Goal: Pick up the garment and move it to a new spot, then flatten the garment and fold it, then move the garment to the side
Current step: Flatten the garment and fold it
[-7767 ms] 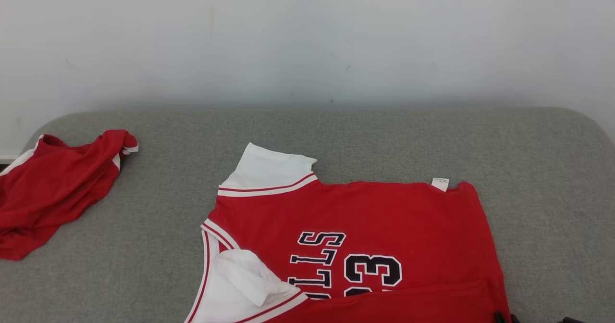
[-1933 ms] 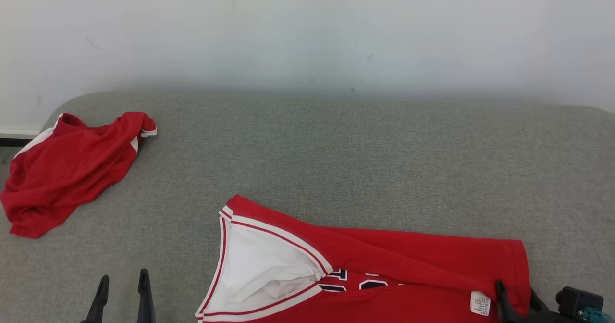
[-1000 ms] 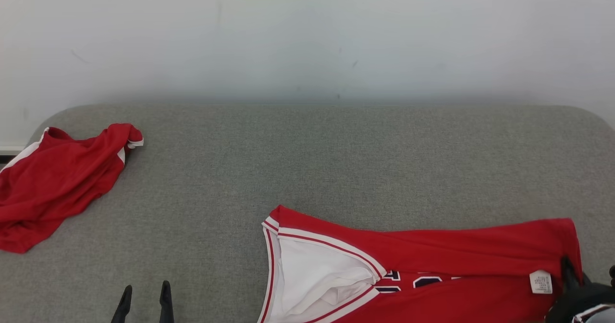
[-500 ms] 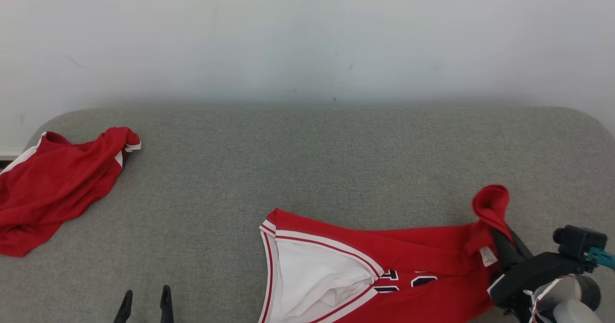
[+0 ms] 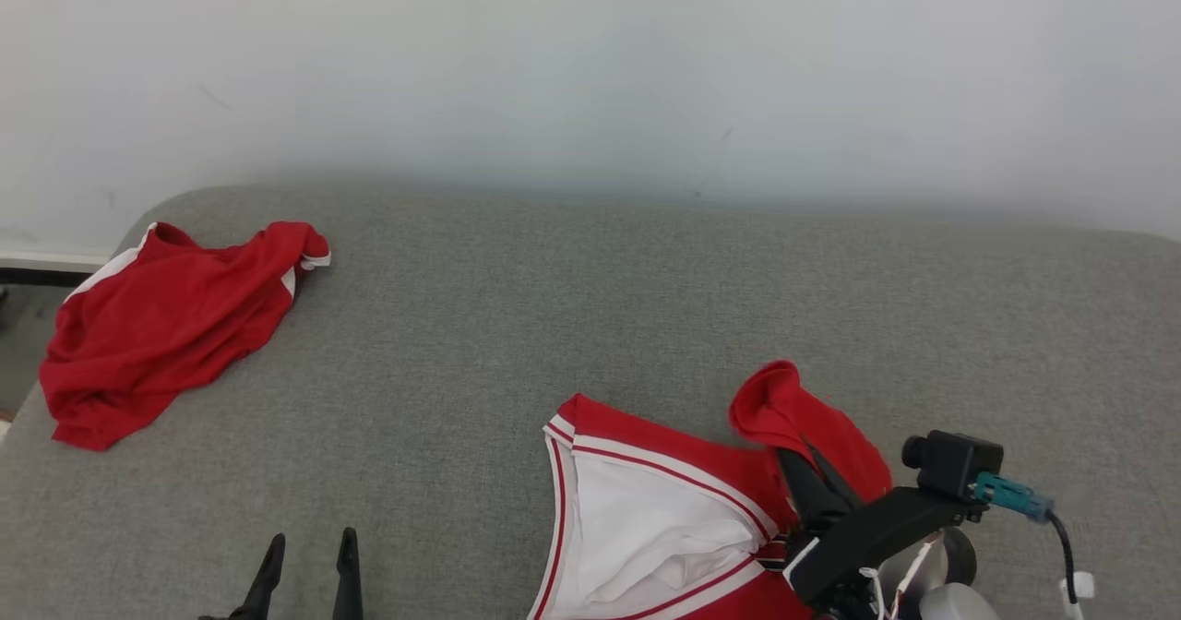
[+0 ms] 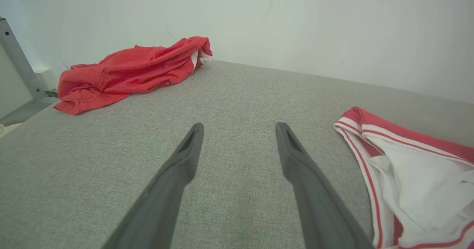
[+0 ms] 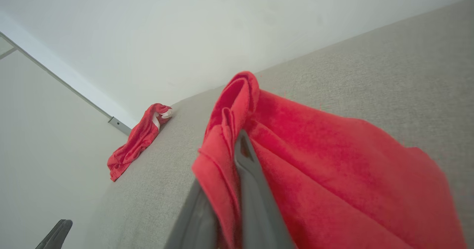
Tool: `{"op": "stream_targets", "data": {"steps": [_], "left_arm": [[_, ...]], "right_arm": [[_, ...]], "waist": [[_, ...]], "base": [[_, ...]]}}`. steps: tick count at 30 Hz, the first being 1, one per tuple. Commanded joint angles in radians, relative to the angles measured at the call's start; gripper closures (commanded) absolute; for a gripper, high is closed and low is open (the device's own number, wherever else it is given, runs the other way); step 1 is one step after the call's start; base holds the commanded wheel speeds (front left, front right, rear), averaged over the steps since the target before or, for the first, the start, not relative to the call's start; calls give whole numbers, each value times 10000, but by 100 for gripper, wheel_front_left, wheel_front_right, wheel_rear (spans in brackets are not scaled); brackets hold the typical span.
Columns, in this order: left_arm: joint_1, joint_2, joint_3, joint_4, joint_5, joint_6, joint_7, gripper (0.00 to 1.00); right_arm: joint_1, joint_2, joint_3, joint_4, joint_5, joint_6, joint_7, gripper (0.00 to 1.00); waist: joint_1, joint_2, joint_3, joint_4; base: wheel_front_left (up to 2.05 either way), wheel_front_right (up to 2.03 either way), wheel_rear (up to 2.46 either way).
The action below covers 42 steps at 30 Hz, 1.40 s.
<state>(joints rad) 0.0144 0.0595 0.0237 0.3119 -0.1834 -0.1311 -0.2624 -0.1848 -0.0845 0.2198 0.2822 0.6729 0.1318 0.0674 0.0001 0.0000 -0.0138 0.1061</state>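
The right gripper point(image 5: 805, 461) pinches a raised fold of the red-and-white basketball jersey point(image 5: 692, 454). The left gripper point(image 5: 309, 546) gapes wide, empty.

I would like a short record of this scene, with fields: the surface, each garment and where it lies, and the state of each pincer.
surface: grey fabric, with a white wall behind it
jersey: red with white trim, at the near edge, right of centre; one red end raised and bunched
right pincer: shut on the raised red end of the jersey
left pincer: open, holding nothing, over bare surface to the left of the jersey
second garment: red, crumpled, at the far left corner, apart from the jersey
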Motion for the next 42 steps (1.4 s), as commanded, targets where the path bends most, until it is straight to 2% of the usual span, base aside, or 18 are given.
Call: {"op": "stream_targets", "data": {"steps": [1, 7, 11, 17, 24, 25, 26, 27, 31, 34, 36, 42], "left_arm": [[-90, -22, -51, 50, -34, 13, -23, 0], [-256, -39, -243, 111, -106, 13, -23, 0], [-494, -58, -442, 166, -143, 13, -23, 0], [-698, -82, -715, 311, -235, 12, -23, 0], [-821, -89, -749, 466, -289, 12, -23, 0], [-798, -88, -725, 480, -291, 12, -23, 0], [-773, -90, -700, 502, -272, 12, -23, 0], [-758, -89, -681, 516, -271, 12, -23, 0], [-607, -91, -589, 525, -270, 12, -23, 0], [-537, -91, -495, 498, -276, 12, -23, 0], [-524, -93, -433, 443, -270, 12, -23, 0], [-318, -94, -265, 356, -225, 12, -23, 0]], "right_arm": [[-93, 66, 57, 51, -11, -14, -56, 100], [-635, 335, 815, 557, -27, -14, -355, 100], [-1077, 340, 1650, 1113, 428, -14, -916, 100], [-1728, 340, 2770, 2512, 857, -16, -1992, 100], [-2482, 339, 3762, 4293, 1492, -14, -2867, 100], [-2593, 338, 3884, 4472, 1601, -16, -2936, 56], [-2678, 342, 3985, 4560, 1814, -14, -2995, 23], [-2746, 343, 4067, 4637, 1994, -14, -3054, 0], [-2983, 340, 4250, 4629, 2581, -16, -3225, 0], [-3274, 339, 4102, 4652, 2040, -16, -3319, 0], [-3313, 303, 3598, 4436, 1613, -15, -3327, 0], [-2525, -349, 1629, 2981, -104, -15, -3321, 0]], "waist": [[-1, 0, 29, 250], [-1, 0, 167, 623], [-1, 0, 338, 915], [-1, 0, 463, 1234], [-1, 0, 491, 1303], [-1, 0, 481, 1285], [-1, 0, 469, 1262], [-1, 0, 451, 1233], [-1, 0, 339, 1083], [-1, 0, 261, 966], [-1, 0, 229, 894], [-1, 0, 170, 708]], "base": [[0, 0, 0], [0, 0, 0], [0, 0, 0], [0, 0, 0], [0, 0, 0], [0, 0, 0], [0, 0, 0], [0, 0, 0], [0, 0, 0], [0, 0, 0], [0, 0, 0], [0, 0, 0]]}}
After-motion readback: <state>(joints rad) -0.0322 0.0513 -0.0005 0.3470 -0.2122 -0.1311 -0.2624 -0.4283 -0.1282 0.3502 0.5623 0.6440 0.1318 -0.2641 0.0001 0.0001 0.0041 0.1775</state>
